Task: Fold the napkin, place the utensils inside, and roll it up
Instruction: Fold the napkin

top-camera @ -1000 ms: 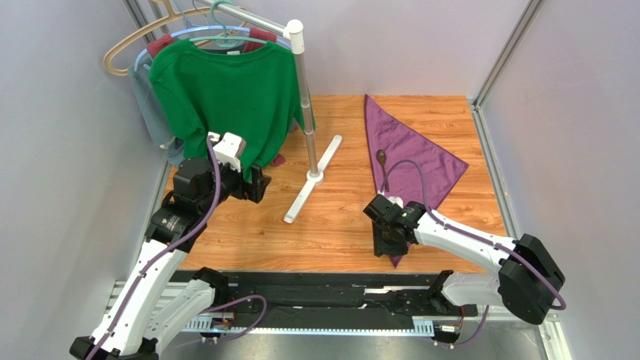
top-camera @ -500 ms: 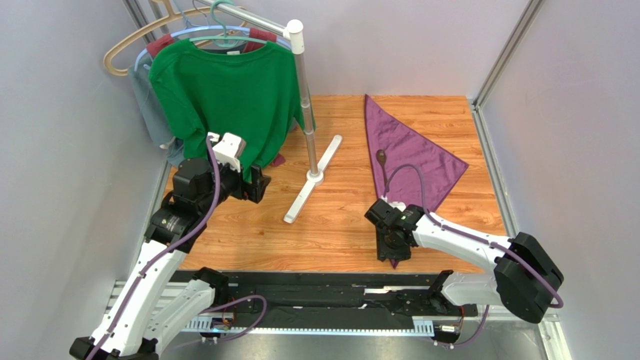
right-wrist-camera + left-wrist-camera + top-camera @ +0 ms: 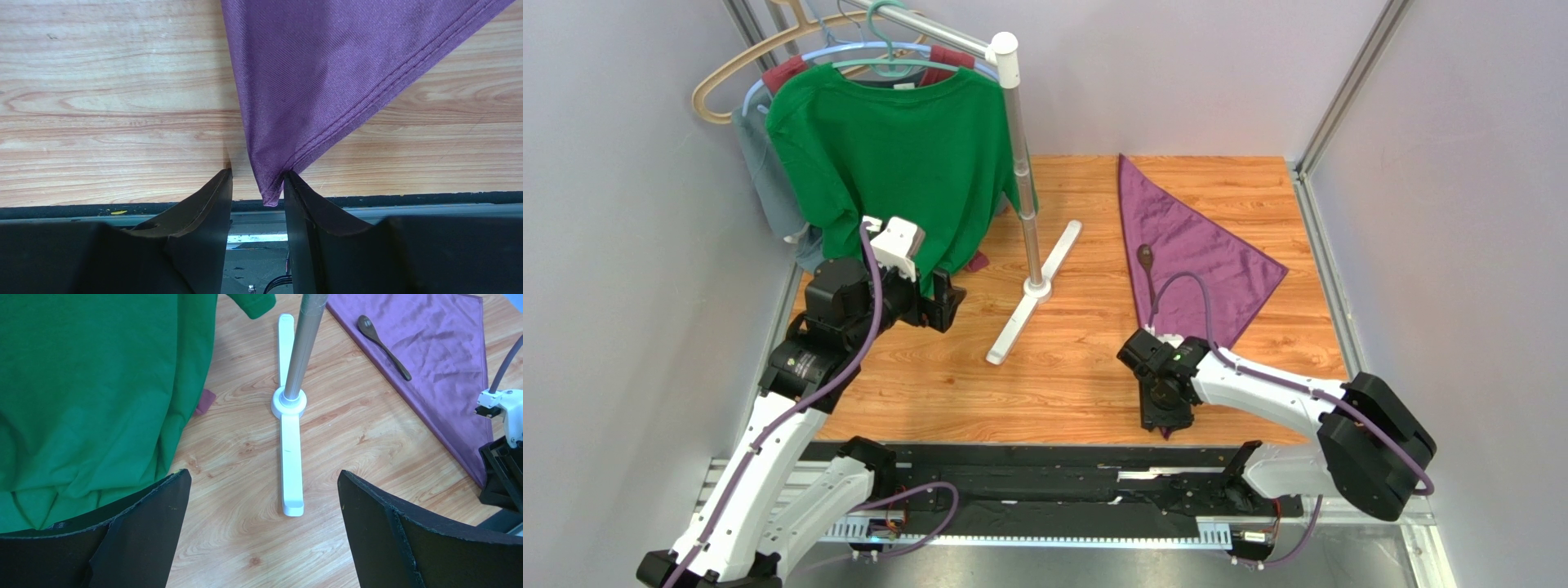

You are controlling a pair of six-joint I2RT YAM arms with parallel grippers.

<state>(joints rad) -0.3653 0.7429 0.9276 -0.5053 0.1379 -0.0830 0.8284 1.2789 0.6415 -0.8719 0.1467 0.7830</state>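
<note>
At the near edge of the surface (image 3: 92, 122), our right tool (image 3: 258, 179) stands part open astride the near corner of the napkin (image 3: 344, 73), not clamping it. Farther back the spoon (image 3: 1147, 272) lies on that cloth; our left tool (image 3: 263, 478) gapes wide, well apart, beside the green shirt (image 3: 92, 386).

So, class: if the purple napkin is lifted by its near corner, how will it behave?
Probably floppy: the napkin lies flat as thin folded cloth, so it should drape from the right gripper straddling its corner. Likely light, dragging easily over the smooth wooden table. The spoon resting on it may well slide off.
</note>
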